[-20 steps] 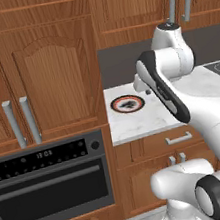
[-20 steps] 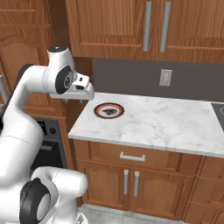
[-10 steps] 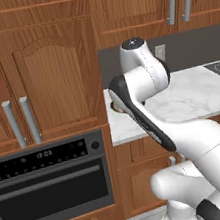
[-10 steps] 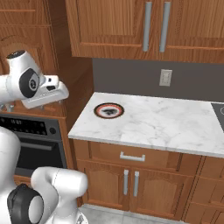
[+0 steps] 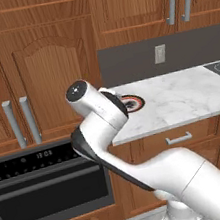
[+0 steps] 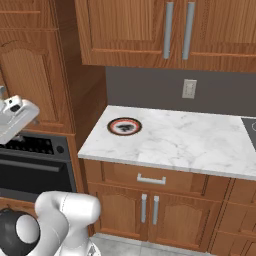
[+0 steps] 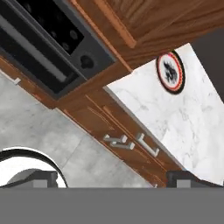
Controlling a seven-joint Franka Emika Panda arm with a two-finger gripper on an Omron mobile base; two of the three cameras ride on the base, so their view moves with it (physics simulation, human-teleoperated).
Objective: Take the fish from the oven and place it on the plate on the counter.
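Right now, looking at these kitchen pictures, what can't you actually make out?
- The fish: whether it lies in the oven cannot be told; the door is shut in both base views.
- The plate: its left part is hidden by the arm in the left base view.
- The plate's dark pattern: too small to read in the hand view.
- The cooktop: cut off by the right edge.

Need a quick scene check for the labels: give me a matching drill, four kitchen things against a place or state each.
Things:
1. plate
2. oven
3. wall outlet
4. claw

Places or states:
A. on the grey wall above the counter
B. door shut, below wooden cabinets
C. open, holding nothing
D. on the counter near its left end

Pairs: 1-D, 2-B, 3-A, 4-C
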